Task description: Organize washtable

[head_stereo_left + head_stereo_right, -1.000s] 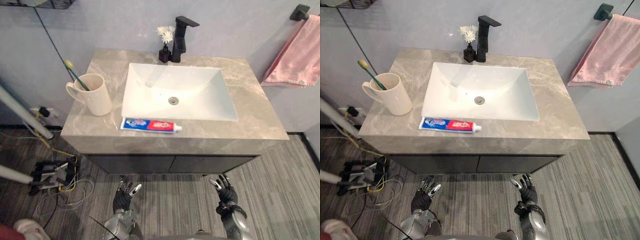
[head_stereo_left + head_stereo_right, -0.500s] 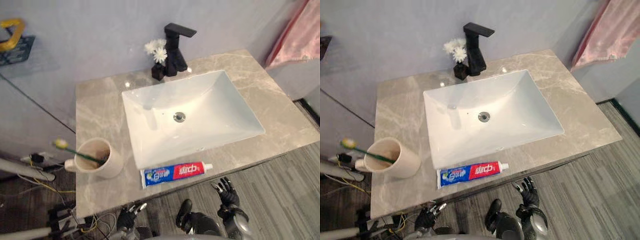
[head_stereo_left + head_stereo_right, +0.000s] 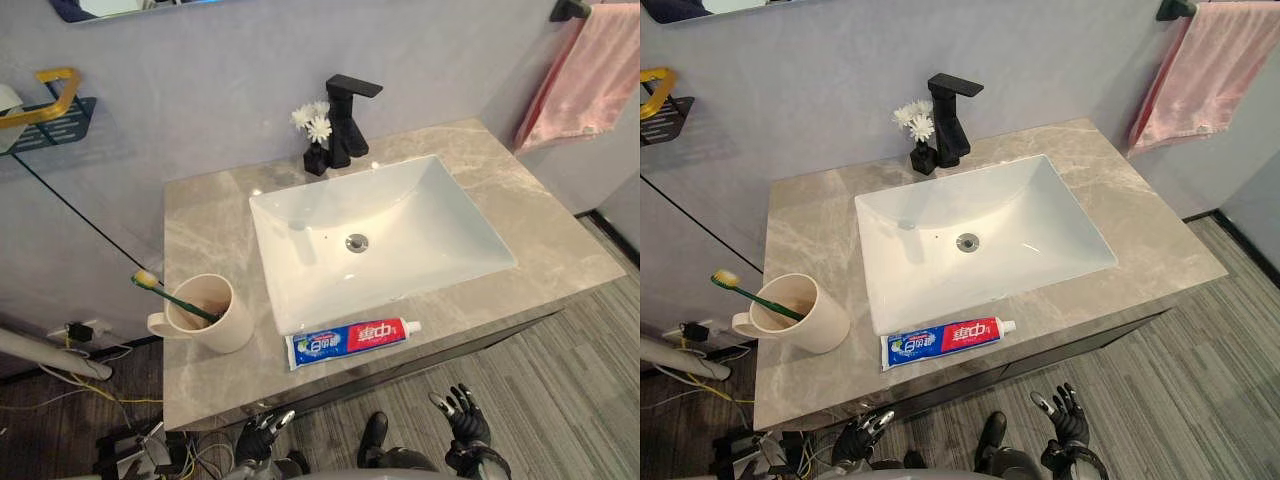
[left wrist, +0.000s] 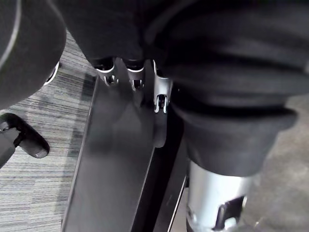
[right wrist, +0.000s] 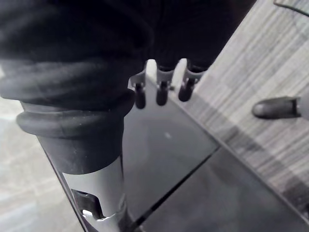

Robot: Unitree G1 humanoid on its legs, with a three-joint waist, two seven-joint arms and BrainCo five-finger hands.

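Toothpaste tube (image 3: 350, 340): lies flat on the grey marble countertop (image 3: 200, 240) along its front edge, just before the white basin (image 3: 300, 230), cap end toward the robot's right. It touches neither hand.

Cream cup (image 3: 205, 315): upright on the countertop to the left of the tube, near but apart from it. A green toothbrush (image 3: 175, 298) leans in it, head out over the rim.

Behind the basin stand a black faucet (image 3: 345, 120) and, just beside it, a small dark vase of white flowers (image 3: 316, 145). A pink towel (image 3: 590, 70) hangs on the wall at right.

Left hand (image 3: 262, 430) and right hand (image 3: 464, 418): both low, below the countertop's front edge, well apart from the tube. Fingers loosely spread and relaxed; nothing held in either.
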